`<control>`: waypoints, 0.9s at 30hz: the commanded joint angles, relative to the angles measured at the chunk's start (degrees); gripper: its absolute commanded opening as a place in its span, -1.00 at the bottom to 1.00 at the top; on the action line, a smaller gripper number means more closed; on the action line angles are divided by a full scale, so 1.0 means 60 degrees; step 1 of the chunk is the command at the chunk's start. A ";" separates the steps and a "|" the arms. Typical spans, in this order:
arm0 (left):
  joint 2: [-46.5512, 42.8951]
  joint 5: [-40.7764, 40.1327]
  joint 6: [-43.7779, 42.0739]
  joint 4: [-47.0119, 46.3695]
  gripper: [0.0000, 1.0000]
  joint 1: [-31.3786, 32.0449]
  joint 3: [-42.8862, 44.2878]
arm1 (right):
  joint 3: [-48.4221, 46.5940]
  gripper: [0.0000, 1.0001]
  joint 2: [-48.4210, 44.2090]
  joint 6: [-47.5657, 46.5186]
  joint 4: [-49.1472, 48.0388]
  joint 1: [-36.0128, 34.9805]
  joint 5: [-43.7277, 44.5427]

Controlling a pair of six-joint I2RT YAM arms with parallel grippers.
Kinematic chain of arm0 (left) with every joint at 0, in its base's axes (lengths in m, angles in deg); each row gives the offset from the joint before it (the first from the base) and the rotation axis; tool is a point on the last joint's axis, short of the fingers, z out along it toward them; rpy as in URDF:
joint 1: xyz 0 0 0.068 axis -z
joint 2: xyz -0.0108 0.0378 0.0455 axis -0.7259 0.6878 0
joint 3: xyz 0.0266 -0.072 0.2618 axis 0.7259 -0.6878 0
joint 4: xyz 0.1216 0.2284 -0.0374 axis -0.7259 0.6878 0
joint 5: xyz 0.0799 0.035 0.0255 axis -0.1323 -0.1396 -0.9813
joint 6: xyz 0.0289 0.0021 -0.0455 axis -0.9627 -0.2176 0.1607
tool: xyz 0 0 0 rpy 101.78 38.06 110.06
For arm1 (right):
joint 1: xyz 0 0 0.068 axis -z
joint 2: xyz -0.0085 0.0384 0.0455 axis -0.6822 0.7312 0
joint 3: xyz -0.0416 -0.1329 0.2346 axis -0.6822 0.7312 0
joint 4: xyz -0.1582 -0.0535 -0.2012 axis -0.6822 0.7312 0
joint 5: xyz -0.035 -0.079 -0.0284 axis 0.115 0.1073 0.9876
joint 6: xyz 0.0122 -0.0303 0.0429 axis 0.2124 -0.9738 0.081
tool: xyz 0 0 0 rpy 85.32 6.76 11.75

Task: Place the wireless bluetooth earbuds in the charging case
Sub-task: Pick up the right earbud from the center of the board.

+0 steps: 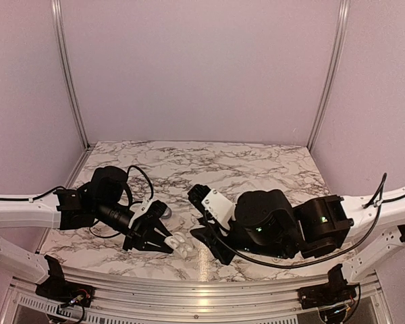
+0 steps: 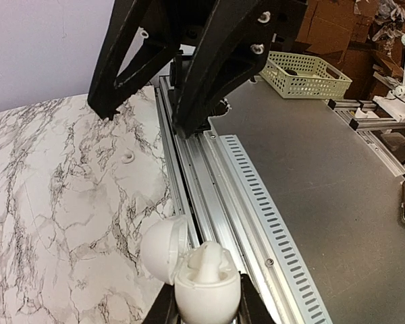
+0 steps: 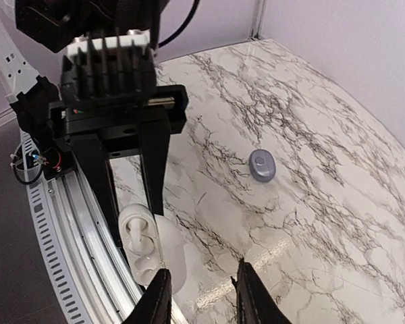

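Needs a fetch before any more inserting, judging by the layout. Hold the left gripper just so: clamped shut on the lower shell of the charging case, at the near edge of the table beside the metal rail, lid hinged back, mouth up. Swing the right gripper, fingers partly spread and empty, out from beside the case toward the second earbud, once found; the first is already in the case. Straddle the second bud's long sides, pinch lightly, carry back, lower square into the empty hollow, let go only once seated. Cannot find the second bud in any view.

Underneath, marble-print tabletop: smooth, faintly glossy, pale with dark veins — slippery footing for a small rounded part. Black, flat-sided, angular gripper fingers, hard-edged. White, hard, pebble-round plastic on the case, with moulded hollows inside. White, rounded, slightly shiny shell on the bud — likely to squirt out under a hard squeeze.
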 commanded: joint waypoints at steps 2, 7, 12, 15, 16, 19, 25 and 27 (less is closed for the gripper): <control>-0.0265 -0.0452 0.0446 -0.0558 -1.00 0.0009 0.0213 | 0.0335 -0.14 -0.0513 0.2908 0.2306 0.0065 0.1932; -0.0288 -0.0615 0.0582 -0.0635 -1.00 0.0009 0.0196 | 0.1612 0.04 -0.1079 0.4641 0.3212 0.1557 0.0751; -0.0442 -0.0774 0.0623 -0.0686 -1.00 -0.0006 0.0077 | 0.2672 0.03 -0.1348 0.5501 0.3834 0.2703 -0.0061; -0.0465 -0.0849 0.0651 -0.0762 -1.00 -0.0013 0.0042 | 0.2968 -0.04 -0.1066 0.5860 0.4418 0.2978 -0.0587; -0.0434 -0.0892 0.0652 -0.0762 -1.00 -0.0026 0.0060 | 0.3037 -0.06 -0.0896 0.6013 0.4720 0.2993 -0.0698; -0.0355 -0.0914 0.0653 -0.0737 -1.00 -0.0040 0.0095 | 0.3260 -0.08 -0.0353 0.6202 0.5059 0.3009 -0.1117; -0.0422 -0.0913 0.0653 -0.0732 -1.00 -0.0052 0.0057 | 0.3683 -0.13 0.0311 0.6305 0.5141 0.3018 -0.1449; -0.0417 -0.0913 0.0654 -0.0719 -1.00 -0.0057 0.0059 | 0.3749 -0.14 0.0500 0.6333 0.5243 0.3021 -0.1467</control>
